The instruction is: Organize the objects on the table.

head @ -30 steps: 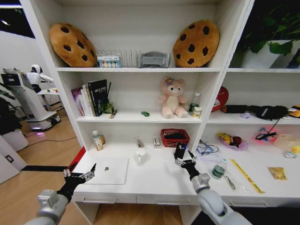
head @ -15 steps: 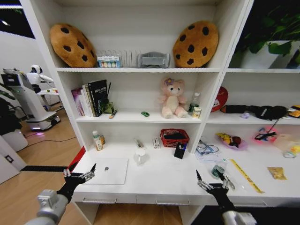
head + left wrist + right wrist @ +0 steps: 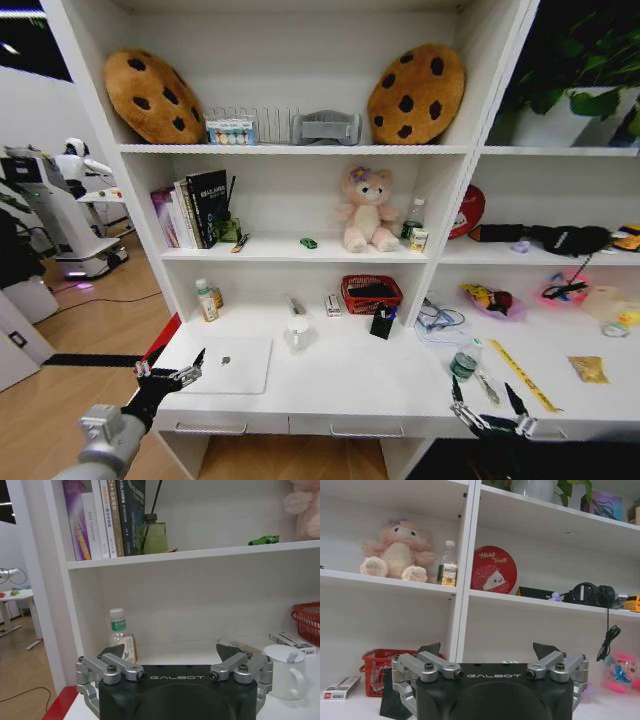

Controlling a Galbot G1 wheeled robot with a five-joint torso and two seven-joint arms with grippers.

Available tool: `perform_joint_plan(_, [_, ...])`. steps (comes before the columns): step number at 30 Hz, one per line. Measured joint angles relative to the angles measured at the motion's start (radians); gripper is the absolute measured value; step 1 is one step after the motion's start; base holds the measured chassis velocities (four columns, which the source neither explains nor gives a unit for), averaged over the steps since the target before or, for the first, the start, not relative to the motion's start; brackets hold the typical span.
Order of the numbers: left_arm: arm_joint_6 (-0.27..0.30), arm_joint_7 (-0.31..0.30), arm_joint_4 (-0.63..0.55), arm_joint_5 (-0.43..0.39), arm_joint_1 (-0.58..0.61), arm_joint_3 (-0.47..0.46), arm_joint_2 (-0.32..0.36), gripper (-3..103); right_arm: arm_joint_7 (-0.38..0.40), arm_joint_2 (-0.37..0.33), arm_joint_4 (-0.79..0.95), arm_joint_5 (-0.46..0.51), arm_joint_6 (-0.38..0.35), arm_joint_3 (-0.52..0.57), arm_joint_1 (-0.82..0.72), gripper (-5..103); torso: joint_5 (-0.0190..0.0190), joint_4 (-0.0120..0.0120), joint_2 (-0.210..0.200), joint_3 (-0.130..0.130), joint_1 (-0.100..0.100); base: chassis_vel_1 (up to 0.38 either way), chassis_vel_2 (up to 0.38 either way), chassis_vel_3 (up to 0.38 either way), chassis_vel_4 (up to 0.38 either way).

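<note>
At the lower left of the head view, the left claw point(image 3: 168, 376) hangs released just off the front corner of the white tabletop point(image 3: 340, 385), near the closed silver laptop point(image 3: 235, 364). The right claw point(image 3: 490, 412) sits at the lower right, fingers spread and empty, over the tabletop's front edge. A white lidded cup point(image 3: 297, 333) stands beside the laptop; a small black stand point(image 3: 381, 321) leans before the red mesh basket point(image 3: 372, 293).
</note>
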Motion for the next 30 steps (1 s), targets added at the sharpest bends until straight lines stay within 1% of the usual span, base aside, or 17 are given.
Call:
perform_joint_plan(2, [0.000,0.000,0.000,0.000,0.000,0.000,0.000,100,-0.001,-0.002,-0.006,0.005,0.004,0.000,0.000,100,0.0002,0.0002,0.000,0.000,0.000,-0.146,-0.115,0.140,0.154])
perform_joint_plan(3, [0.000,0.000,0.000,0.000,0.000,0.000,0.000,100,-0.001,-0.005,-0.014,0.010,0.006,-0.001,0.000,100,0.0000,-0.0003,0.000,0.000,0.000,-0.180,-0.188,0.191,0.198])
perform_joint_plan(8, [0.000,0.000,0.000,0.000,0.000,0.000,0.000,100,-0.005,-0.015,-0.030,0.012,0.010,-0.014,0.013,100,-0.0001,0.0000,0.000,0.000,0.000,-0.195,-0.187,0.218,0.198])
perform_joint_plan(9, [0.000,0.000,0.000,0.000,0.000,0.000,0.000,100,-0.020,-0.021,-0.041,0.022,0.037,-0.029,0.031,100,-0.0002,0.0000,0.000,0.000,0.000,-0.217,-0.217,0.218,0.240])
perform_joint_plan(10, [0.000,0.000,0.000,0.000,0.000,0.000,0.000,100,-0.020,-0.021,-0.041,0.022,0.037,-0.029,0.031,100,-0.0002,0.0000,0.000,0.000,0.000,-0.217,-0.217,0.218,0.240])
perform_joint_plan(11, [0.000,0.000,0.000,0.000,0.000,0.000,0.000,100,-0.021,-0.024,-0.053,0.015,0.065,-0.047,0.053,100,0.0007,0.0000,0.000,0.000,0.000,-0.233,-0.221,0.218,0.229])
perform_joint_plan(13, [0.000,0.000,0.000,0.000,0.000,0.000,0.000,100,-0.021,-0.026,-0.060,0.001,0.070,-0.054,0.067,100,0.0005,0.0003,0.000,0.000,0.000,-0.233,-0.221,0.166,0.229])
perform_joint_plan(14, [0.000,0.000,0.000,0.000,0.000,0.000,0.000,100,-0.026,-0.030,-0.069,-0.012,0.056,-0.064,0.089,100,0.0000,0.0000,0.000,0.000,0.000,-0.190,-0.217,0.150,0.161])
perform_joint_plan(15, [0.000,0.000,0.000,0.000,0.000,0.000,0.000,100,-0.028,-0.038,-0.077,-0.013,0.030,-0.079,0.111,100,0.0009,-0.0002,0.000,0.000,0.000,-0.093,-0.148,0.150,0.079])
perform_joint_plan(17, [0.000,0.000,0.000,0.000,0.000,0.000,0.000,100,-0.031,-0.064,-0.098,-0.008,-0.033,-0.102,0.163,100,-0.0001,0.0000,0.000,0.000,0.000,-0.062,-0.084,0.044,0.048])
perform_joint_plan(18, [0.000,0.000,0.000,0.000,0.000,0.000,0.000,100,-0.031,-0.064,-0.098,-0.008,-0.033,-0.102,0.163,100,-0.0001,0.0000,0.000,0.000,0.000,-0.032,-0.084,0.018,0.017])
perform_joint_plan(20, [0.000,0.000,0.000,0.000,0.000,0.000,0.000,100,-0.025,-0.104,-0.142,-0.008,-0.089,-0.119,0.236,100,0.0004,0.0001,0.000,0.000,0.000,0.000,0.000,0.000,0.000])
perform_joint_plan(21, [0.000,0.000,0.000,0.000,0.000,0.000,0.000,100,-0.025,-0.104,-0.142,-0.008,-0.089,-0.119,0.236,100,0.0004,0.0001,0.000,0.000,0.000,0.000,0.000,0.000,0.000])
perform_joint_plan(23, [0.000,0.000,0.000,0.000,0.000,0.000,0.000,100,-0.018,-0.179,-0.182,0.015,-0.155,-0.140,0.321,100,-0.0004,0.0002,0.000,0.000,0.000,0.072,0.070,-0.031,-0.055])
perform_joint_plan(24, [0.000,0.000,0.000,0.000,0.000,0.000,0.000,100,-0.018,-0.179,-0.182,0.015,-0.155,-0.140,0.321,100,-0.0004,0.0002,0.000,0.000,0.000,0.069,0.078,-0.031,-0.049])
perform_joint_plan(26, [0.000,0.000,0.000,0.000,0.000,0.000,0.000,100,-0.018,-0.206,-0.194,0.028,-0.172,-0.153,0.349,100,-0.0003,0.0002,0.000,0.000,0.000,0.066,0.042,-0.035,-0.038])
perform_joint_plan(30, [0.000,0.000,0.000,0.000,0.000,0.000,0.000,100,-0.017,-0.224,-0.202,0.036,-0.183,-0.162,0.368,100,-0.0003,0.0002,0.000,0.000,0.000,0.016,0.011,-0.007,-0.007])
